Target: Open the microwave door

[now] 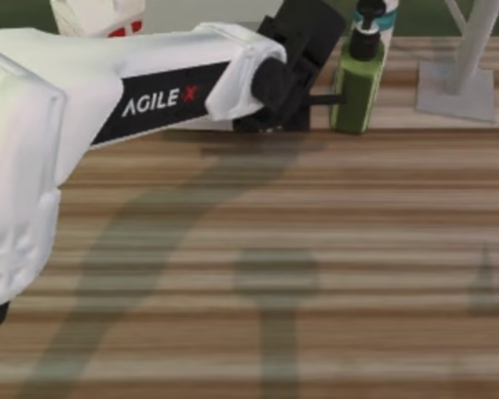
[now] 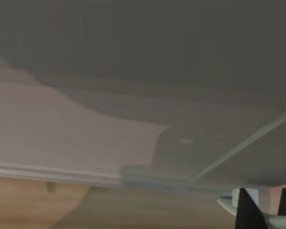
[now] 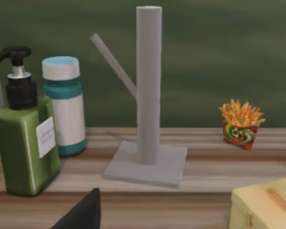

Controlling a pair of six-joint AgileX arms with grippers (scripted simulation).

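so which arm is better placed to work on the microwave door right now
The left. In the top view its hand is reached to the table's far edge beside the green pump bottle, and its wrist camera sits close against a grey panel. The right arm is not in the top view.

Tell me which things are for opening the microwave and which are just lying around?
For the job: microwave, left gripper.
Just lying about: green pump bottle, teal-banded bottle, grey stand, fries, yellow box, white carton.
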